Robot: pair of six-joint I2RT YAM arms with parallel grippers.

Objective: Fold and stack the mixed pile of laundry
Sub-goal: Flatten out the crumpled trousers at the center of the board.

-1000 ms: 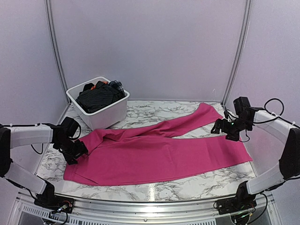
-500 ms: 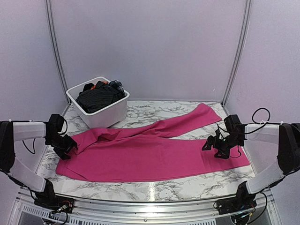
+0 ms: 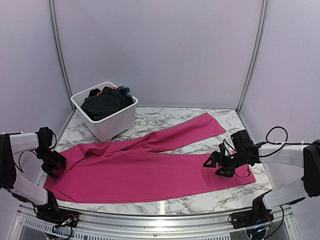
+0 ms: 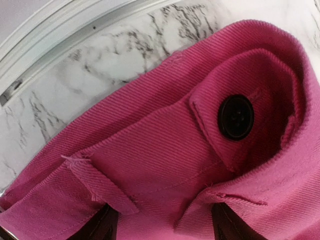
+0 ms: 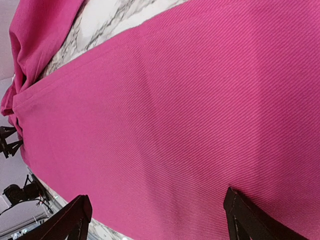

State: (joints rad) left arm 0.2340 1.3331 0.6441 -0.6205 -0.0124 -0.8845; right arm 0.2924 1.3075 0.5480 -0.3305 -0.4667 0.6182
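Observation:
The magenta-pink cloth (image 3: 150,167), a pair of trousers, lies spread flat across the marble table, with one leg running up to the back right. My left gripper (image 3: 52,162) is at its left end, open over the waistband (image 4: 150,150) beside a black button (image 4: 235,116); cloth bunches between the jaws (image 4: 165,227). My right gripper (image 3: 216,167) is open, its jaws wide apart low over the near leg (image 5: 190,110). The black pinstriped shirt (image 3: 102,104), the orange garment (image 3: 106,90) and the dark plaid piece (image 3: 125,91) lie in the white tub (image 3: 112,122).
The tub stands at the back left, just behind the trousers. The marble table (image 3: 165,117) shows bare behind the trousers and along the front edge (image 3: 165,205). Grey walls close in the back and sides.
My left gripper has moved left, dragging the waistband with it, so the trousers lie flatter. My right gripper has moved left and down over the near leg.

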